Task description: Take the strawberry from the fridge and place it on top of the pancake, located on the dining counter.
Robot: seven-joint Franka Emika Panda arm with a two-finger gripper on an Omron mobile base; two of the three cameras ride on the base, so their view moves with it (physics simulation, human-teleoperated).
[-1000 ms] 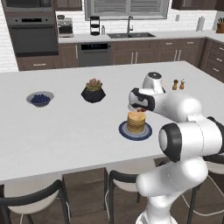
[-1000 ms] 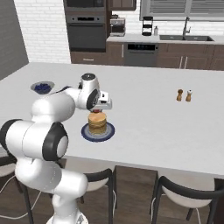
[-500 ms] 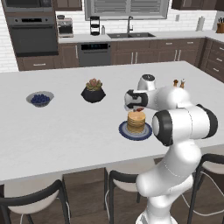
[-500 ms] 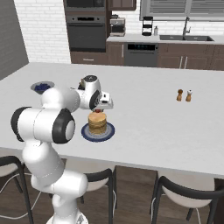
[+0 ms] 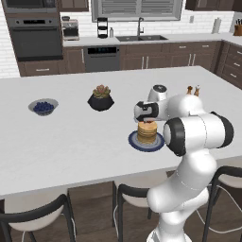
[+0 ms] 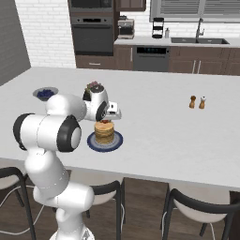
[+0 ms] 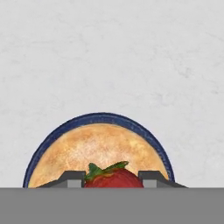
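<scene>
I see gripper over pancake | fingers pinching strawberry | plate on dining counter

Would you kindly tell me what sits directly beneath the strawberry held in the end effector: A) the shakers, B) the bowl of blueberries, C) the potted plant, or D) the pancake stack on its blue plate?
D: in the hand view the strawberry, between the end effector fingers, hangs over the pancake.

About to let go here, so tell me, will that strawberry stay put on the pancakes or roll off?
The strawberry looks rounded, so it may roll a little once released. The pancakes show a broad, flat top, which probably stops it. The gripper holds it over that top, near the middle, so little risk remains.
</scene>
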